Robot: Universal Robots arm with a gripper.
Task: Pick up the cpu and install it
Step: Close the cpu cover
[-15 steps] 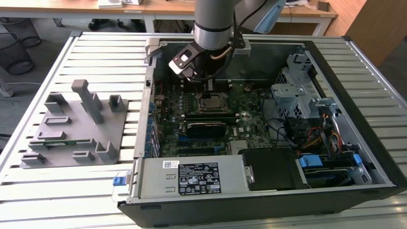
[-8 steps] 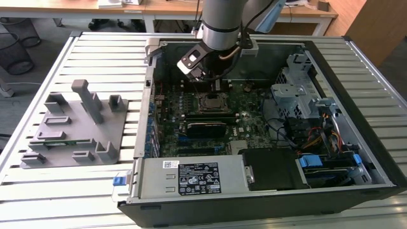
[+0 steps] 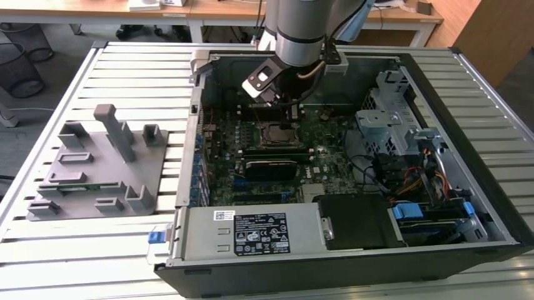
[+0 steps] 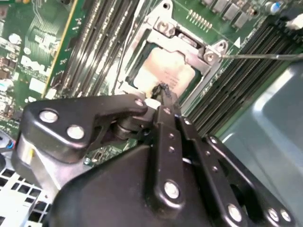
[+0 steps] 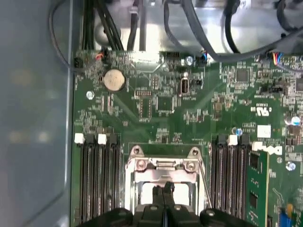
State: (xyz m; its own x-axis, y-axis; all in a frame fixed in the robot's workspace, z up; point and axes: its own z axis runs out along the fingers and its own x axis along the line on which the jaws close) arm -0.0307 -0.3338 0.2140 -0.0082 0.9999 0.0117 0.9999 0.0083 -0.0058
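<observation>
Misalignment is the risk: the flat silver square cpu (image 4: 163, 71) lies in the metal-framed motherboard socket (image 4: 208, 56), the black hand (image 4: 163, 94) closed just above; off-centre pressure could bend socket pins.

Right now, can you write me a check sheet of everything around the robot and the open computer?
Surface: slatted metal table.
Job's things: cpu lies inside the socket frame on the motherboard.
Clutter: grey holder block beside the computer case.
Grippers: gripper shut, tips right over the cpu.
Cables: dark bundles above the board; coloured wires in the case.
Surroundings: desks, wire bin.
</observation>
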